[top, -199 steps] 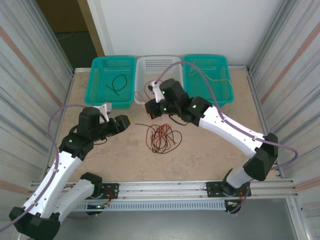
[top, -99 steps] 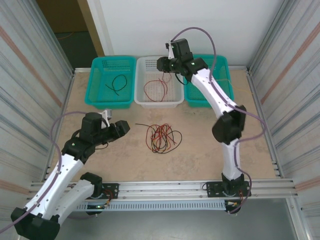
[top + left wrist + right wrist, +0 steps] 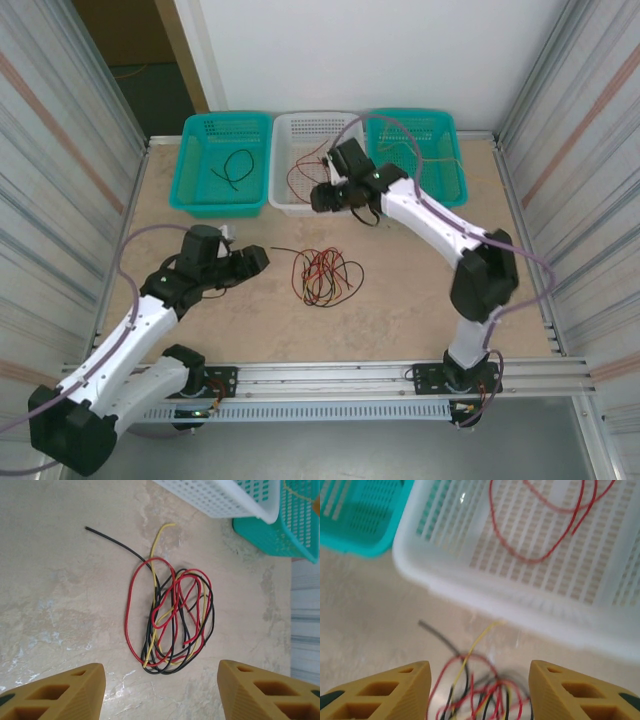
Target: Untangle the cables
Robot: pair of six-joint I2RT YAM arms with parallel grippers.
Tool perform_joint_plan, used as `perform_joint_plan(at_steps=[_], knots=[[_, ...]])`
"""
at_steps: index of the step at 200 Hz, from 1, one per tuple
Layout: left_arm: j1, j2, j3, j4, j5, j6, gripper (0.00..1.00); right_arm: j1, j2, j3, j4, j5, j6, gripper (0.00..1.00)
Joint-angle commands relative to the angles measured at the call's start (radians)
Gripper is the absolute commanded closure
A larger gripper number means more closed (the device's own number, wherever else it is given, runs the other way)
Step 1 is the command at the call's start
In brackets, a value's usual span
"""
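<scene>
The cables (image 3: 170,620) lie knotted, red, black and yellow, on the desk (image 3: 60,580) near the white basket (image 3: 470,587). One red strand (image 3: 532,561) sits in it, so I judge sorting partly done; next, pinch one loose end and draw it clear. My left tool (image 3: 160,690) hangs open, empty, beside the knot; my right tool (image 3: 479,690), open too, hovers over the white basket's front edge.

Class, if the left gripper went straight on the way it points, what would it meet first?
Probably the tangled cables, lying on the table straight ahead of the left gripper; depth is unclear.
</scene>
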Motion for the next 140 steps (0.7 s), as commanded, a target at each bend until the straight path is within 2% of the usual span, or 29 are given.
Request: perform_joint_plan(at_steps=[1, 4, 13, 46, 79, 118, 140], knots=[[-0.058, 0.033, 0.056, 0.045, -0.067, 0.022, 0.38, 0.053, -0.138, -0.187, 0.077, 0.058, 0.066, 0.42], [-0.065, 0.039, 0.06, 0.046, -0.07, 0.025, 0.38, 0.061, -0.153, -0.217, 0.086, 0.063, 0.082, 0.38], [-0.084, 0.06, 0.07, 0.052, -0.079, 0.034, 0.38, 0.081, -0.184, -0.291, 0.105, 0.072, 0.121, 0.37], [-0.093, 0.11, 0.082, 0.095, -0.047, 0.029, 0.42, 0.127, -0.18, -0.439, 0.152, 0.079, 0.249, 0.42], [-0.093, 0.102, 0.071, 0.091, -0.032, 0.008, 0.46, 0.138, -0.092, -0.402, 0.124, 0.089, 0.271, 0.54], [-0.088, 0.02, 0.042, 0.008, -0.08, 0.013, 0.47, 0.141, -0.015, -0.36, 0.107, 0.103, 0.28, 0.58], [-0.053, -0.033, 0.051, -0.058, -0.106, 0.037, 0.47, 0.141, -0.002, -0.369, 0.11, 0.103, 0.288, 0.6]])
